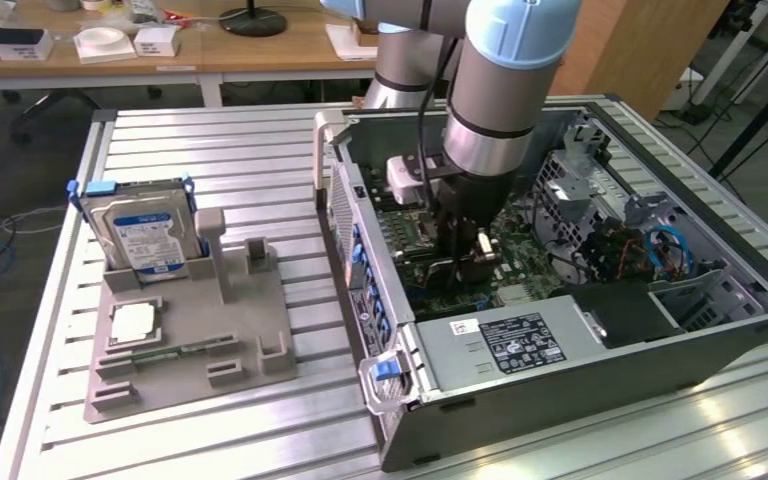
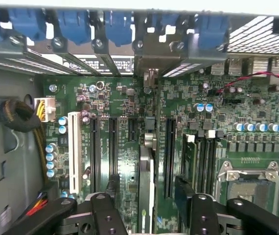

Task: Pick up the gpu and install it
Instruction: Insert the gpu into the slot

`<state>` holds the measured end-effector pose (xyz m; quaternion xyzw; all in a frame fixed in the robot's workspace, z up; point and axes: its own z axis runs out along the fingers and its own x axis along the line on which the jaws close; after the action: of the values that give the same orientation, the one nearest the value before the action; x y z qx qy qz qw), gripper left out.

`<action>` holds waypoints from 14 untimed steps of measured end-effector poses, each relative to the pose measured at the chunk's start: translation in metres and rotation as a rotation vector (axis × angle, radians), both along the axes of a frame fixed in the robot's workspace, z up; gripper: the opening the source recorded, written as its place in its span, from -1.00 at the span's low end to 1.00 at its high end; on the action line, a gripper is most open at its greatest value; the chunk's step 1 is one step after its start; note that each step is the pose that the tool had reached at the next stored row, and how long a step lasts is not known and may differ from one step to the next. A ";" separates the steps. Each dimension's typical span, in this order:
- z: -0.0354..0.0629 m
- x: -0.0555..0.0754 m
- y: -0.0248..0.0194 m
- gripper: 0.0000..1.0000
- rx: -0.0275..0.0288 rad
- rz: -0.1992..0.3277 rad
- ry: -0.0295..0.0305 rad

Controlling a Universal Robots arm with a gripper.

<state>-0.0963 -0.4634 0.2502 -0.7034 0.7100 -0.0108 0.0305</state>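
The gpu [image 2: 146,181] stands edge-on in a motherboard [image 2: 129,127] slot inside the computer case [image 1: 704,330], between the gripper [image 2: 147,205] fingers [image 2: 103,215], which stand spread wide and hold nothing. It looks light, stiff and fragile, best pinched by its flat faces along the top edge.

Green motherboard [image 2: 129,122], blue-and-white labelled hard drive [image 1: 144,232], grey holder [image 1: 191,345].

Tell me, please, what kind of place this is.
Probably a robotics lab bench for computer assembly: an open computer case lies on a slotted aluminium table, a grey fixture holds a hard drive, and cluttered wooden desks stand behind.
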 end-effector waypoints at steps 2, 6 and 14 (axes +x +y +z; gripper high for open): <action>0.0062 0.000 0.0000 0.14 0.0000 0.000 0.0000; 0.0171 0.000 0.0000 0.14 0.0000 0.000 0.0000; 0.0317 0.000 0.0006 0.14 -0.0003 0.000 0.0001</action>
<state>-0.0964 -0.4628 0.2819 -0.7034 0.7100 -0.0108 0.0304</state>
